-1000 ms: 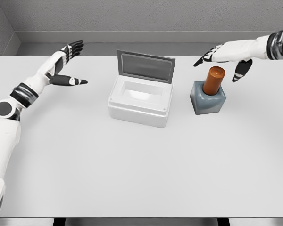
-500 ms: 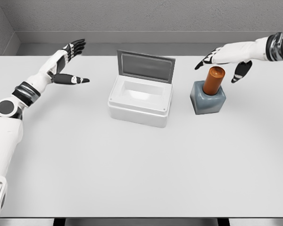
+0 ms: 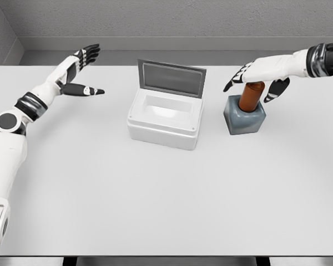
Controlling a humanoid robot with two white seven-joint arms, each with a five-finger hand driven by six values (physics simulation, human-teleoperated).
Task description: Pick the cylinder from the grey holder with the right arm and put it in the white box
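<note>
Right hand [image 3: 255, 75]: arm enters from 3 o'clock, reaching toward 9 o'clock, palm down, fingers spread, thumb hanging apart, grasping nothing.
Left hand [image 3: 80, 69]: arm extended toward 1 o'clock, fingers splayed, thumb out, empty.

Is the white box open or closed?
Open. The white box has its lid standing up at the back, and you can see its empty white inside.

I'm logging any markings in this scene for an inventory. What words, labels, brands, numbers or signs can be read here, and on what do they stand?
None: no readable text shows on the white box, its raised lid, the orange cylinder, the grey holder, the table or either arm.
</note>
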